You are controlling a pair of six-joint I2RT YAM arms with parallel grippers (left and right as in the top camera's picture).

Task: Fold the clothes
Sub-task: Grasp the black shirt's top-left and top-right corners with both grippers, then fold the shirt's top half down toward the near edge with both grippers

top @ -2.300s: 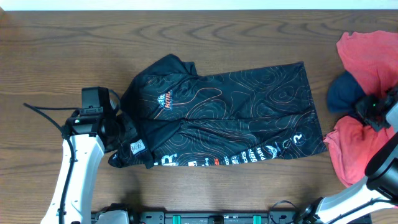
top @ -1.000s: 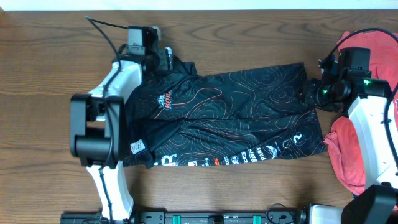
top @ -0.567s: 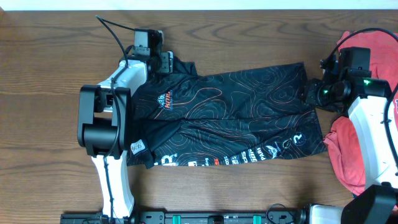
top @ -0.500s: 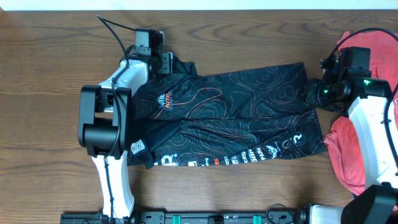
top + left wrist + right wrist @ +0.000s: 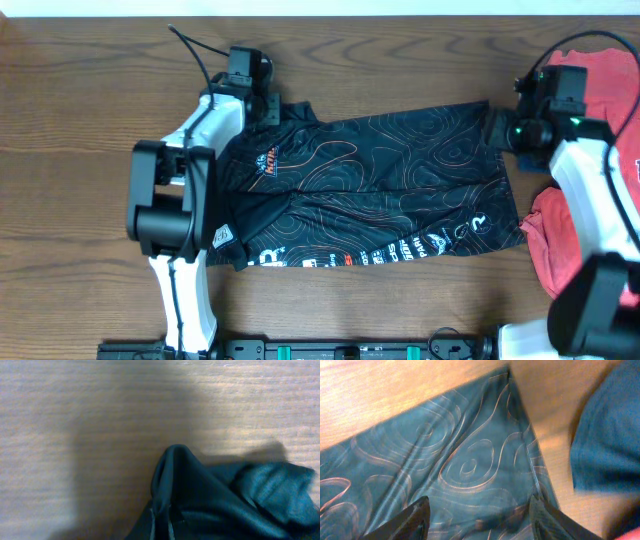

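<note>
Saw the jersey [image 5: 380,190] spread flat on the counter [image 5: 90,90], long axis running left to right, logo end toward the robot's left and straight-cut end toward its right. Read white lettering [image 5: 340,260] along the jersey's near edge, with a small white label [image 5: 222,237] at its near left corner. Found a lump of a coral-red T-shirt [image 5: 548,245] just beside the jersey's near right corner.

Farther up, noted the small orange-and-white logo [image 5: 266,160] on the jersey's left part, with fine contour lines across the rest of the black cloth.

At the jersey's far left corner, by the collar, found the left pincer [image 5: 268,103] closed tight on the jersey. Saw in the left wrist view only dark cloth drawn up into a pinched ridge at the lower edge, with bare counter beyond it.

At the jersey's far right corner, found the right pincer [image 5: 508,135] spread wide, gripping nothing. Saw its two fingers [image 5: 415,520] standing apart over the patterned cloth, with the corner itself lying beyond them. Could not tell whether the tips touched the cloth. Spotted a navy garment [image 5: 607,445] to the right of that corner, with a strip of bare counter between. Saw more coral cloth farther right of the jersey's far end.
</note>
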